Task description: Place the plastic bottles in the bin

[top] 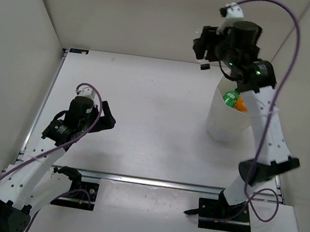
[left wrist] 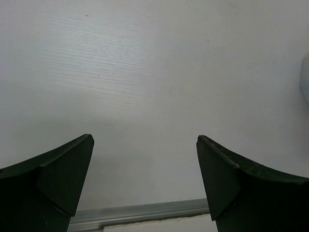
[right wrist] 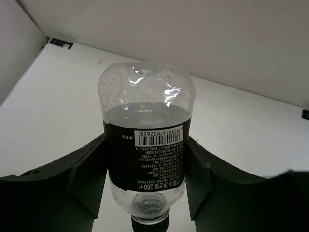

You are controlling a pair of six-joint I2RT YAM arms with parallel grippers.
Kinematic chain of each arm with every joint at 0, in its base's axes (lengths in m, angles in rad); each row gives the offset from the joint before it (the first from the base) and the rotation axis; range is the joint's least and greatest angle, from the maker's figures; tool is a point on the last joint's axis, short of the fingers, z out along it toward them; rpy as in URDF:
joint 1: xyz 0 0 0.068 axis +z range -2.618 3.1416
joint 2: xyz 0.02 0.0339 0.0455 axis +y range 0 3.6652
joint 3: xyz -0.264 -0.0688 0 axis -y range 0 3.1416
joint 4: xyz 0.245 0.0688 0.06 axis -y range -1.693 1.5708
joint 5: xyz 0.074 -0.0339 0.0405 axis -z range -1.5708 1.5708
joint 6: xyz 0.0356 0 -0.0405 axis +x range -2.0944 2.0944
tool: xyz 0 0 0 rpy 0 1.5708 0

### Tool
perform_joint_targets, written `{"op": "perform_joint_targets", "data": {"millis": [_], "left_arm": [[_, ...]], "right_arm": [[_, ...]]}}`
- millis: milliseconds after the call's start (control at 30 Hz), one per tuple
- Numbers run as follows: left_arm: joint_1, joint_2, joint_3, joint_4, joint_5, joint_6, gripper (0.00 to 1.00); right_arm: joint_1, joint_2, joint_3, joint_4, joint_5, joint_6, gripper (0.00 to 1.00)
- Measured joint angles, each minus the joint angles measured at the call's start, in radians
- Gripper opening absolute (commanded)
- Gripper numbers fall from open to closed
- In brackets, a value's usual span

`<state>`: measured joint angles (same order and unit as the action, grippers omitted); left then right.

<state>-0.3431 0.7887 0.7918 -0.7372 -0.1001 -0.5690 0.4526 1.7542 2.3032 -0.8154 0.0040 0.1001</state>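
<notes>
A clear bottle with a dark label (right wrist: 145, 111) is clamped between the fingers of my right gripper (right wrist: 146, 159), its black cap pointing down and its base up. In the top view that gripper (top: 202, 45) is raised high, to the back left of the bin (top: 222, 128). The translucent white bin stands at the right of the table. A green bottle (top: 231, 96) and an orange one (top: 241, 105) lie inside it. My left gripper (top: 107, 116) stands open with nothing between its jaws, low over the bare table at the left (left wrist: 145, 159).
White walls close the table in on the left, back and right. A metal rail (top: 163, 183) runs along the near edge and also shows under the left fingers (left wrist: 145, 211). The right arm's purple cable (top: 291, 31) loops high above the bin.
</notes>
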Motion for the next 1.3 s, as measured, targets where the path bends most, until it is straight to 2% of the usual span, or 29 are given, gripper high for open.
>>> {"op": "perform_joint_targets", "data": {"millis": [100, 200, 300, 367, 400, 433, 467, 500, 533, 833, 967, 1033, 1133, 1300], "left_arm": [[-0.019, 0.066, 0.0, 0.06, 0.024, -0.004, 0.99], [-0.043, 0.127, 0.0, 0.113, 0.037, -0.01, 0.98], [-0.068, 0.184, 0.008, 0.148, 0.05, -0.019, 0.99], [-0.086, 0.233, 0.029, 0.155, 0.056, -0.024, 0.99], [-0.095, 0.259, 0.047, 0.155, 0.056, -0.024, 0.99], [-0.107, 0.287, 0.069, 0.154, 0.055, -0.025, 0.99], [-0.119, 0.313, 0.092, 0.154, 0.055, -0.025, 0.99], [-0.131, 0.338, 0.118, 0.155, 0.054, -0.024, 0.99], [-0.14, 0.356, 0.138, 0.155, 0.053, -0.025, 0.98], [-0.168, 0.429, 0.265, 0.088, 0.038, -0.046, 0.99], [-0.189, 0.431, 0.298, 0.076, 0.028, -0.06, 0.99], [-0.189, 0.422, 0.298, 0.067, 0.023, -0.061, 0.98], [-0.173, 0.396, 0.298, 0.045, 0.008, -0.06, 0.99], [-0.149, 0.317, 0.301, 0.003, -0.035, -0.049, 0.98]], "right_arm": [[-0.117, -0.21, -0.241, 0.058, -0.033, -0.003, 0.01], [-0.32, -0.371, -0.486, 0.117, -0.1, 0.018, 0.01], [-0.487, -0.452, -0.669, 0.156, -0.147, 0.034, 0.02], [-0.526, -0.464, -0.743, 0.171, -0.179, 0.04, 0.1], [-0.531, -0.461, -0.765, 0.178, -0.191, 0.043, 0.17], [-0.532, -0.456, -0.781, 0.184, -0.197, 0.045, 0.43], [-0.532, -0.448, -0.792, 0.187, -0.202, 0.051, 0.64], [-0.531, -0.439, -0.799, 0.19, -0.203, 0.057, 0.76], [-0.526, -0.431, -0.8, 0.195, -0.2, 0.062, 0.99], [-0.459, -0.413, -0.797, 0.267, -0.164, 0.098, 0.99], [-0.414, -0.409, -0.73, 0.238, -0.154, 0.062, 0.99], [-0.341, -0.401, -0.668, 0.202, -0.145, 0.025, 0.99], [-0.167, -0.394, -0.587, 0.141, -0.127, -0.023, 0.99], [0.153, -0.394, -0.601, 0.011, -0.004, -0.047, 1.0]]}}
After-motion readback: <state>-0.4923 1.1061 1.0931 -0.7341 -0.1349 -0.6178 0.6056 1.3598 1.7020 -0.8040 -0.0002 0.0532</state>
